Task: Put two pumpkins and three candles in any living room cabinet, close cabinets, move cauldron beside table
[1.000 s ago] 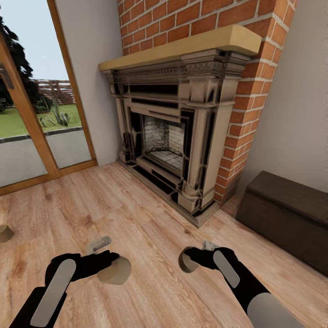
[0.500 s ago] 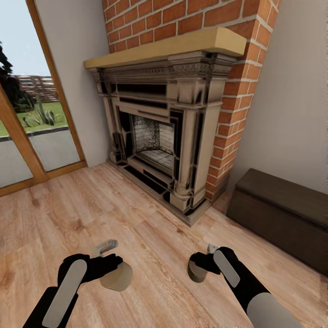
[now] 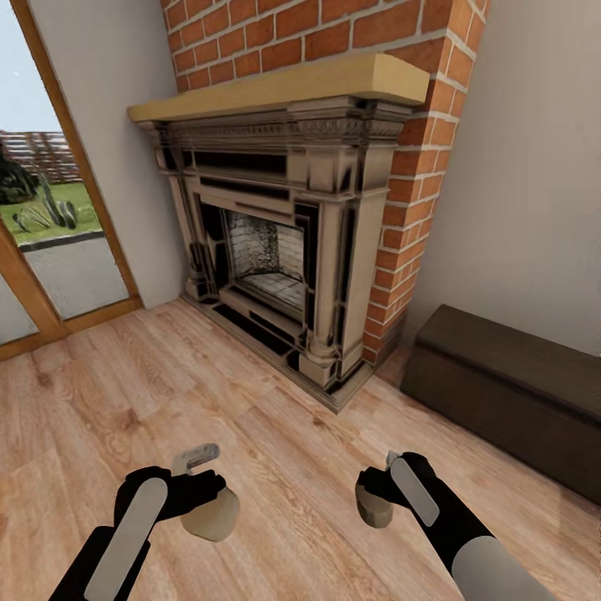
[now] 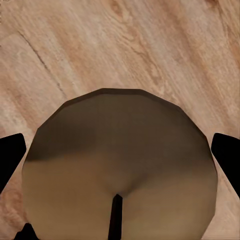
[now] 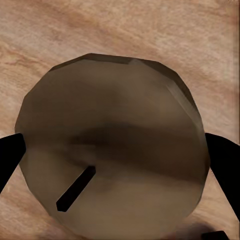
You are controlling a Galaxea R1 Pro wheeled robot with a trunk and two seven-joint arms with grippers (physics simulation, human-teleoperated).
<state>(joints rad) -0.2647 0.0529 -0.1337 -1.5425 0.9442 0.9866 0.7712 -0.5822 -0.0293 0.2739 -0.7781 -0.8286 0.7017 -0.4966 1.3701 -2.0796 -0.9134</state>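
a candle in each claw, carried over the wood floor

left claw (image 3: 203, 494) and right claw (image 3: 377, 492) each pinch a squat candle (image 4: 120, 170) across its sides; stiff, light, smooth, so i grip mid-body.

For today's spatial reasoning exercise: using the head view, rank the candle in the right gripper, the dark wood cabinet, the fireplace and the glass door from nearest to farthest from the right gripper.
1. Candle, held in the right gripper.
2. Cabinet, by the right wall.
3. Fireplace, ahead, slightly left.
4. Glass door, far left.
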